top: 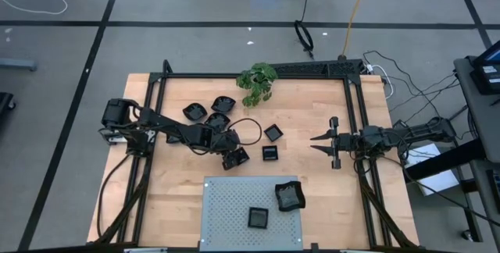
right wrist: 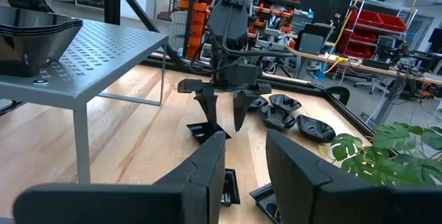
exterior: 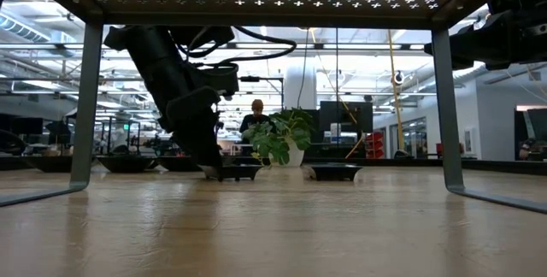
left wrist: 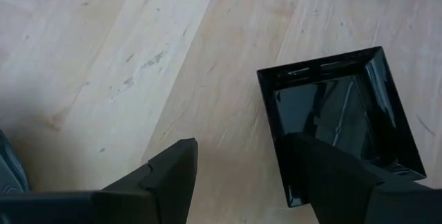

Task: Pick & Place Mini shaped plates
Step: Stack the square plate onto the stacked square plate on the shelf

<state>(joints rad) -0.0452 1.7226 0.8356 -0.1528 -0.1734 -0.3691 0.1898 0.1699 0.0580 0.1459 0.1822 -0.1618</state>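
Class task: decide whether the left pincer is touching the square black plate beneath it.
Cannot tell. In the left wrist view, one finger of the open left pincer overlaps the square plate, but no view plainly shows contact or a gap.

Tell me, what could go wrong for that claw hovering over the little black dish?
The left claw stands open with one finger over the square plate and the other on bare wood. Closing off-centre, it might push the glossy plate away or tip it. Other black plates lie close behind the arm, so a swing could knock them.
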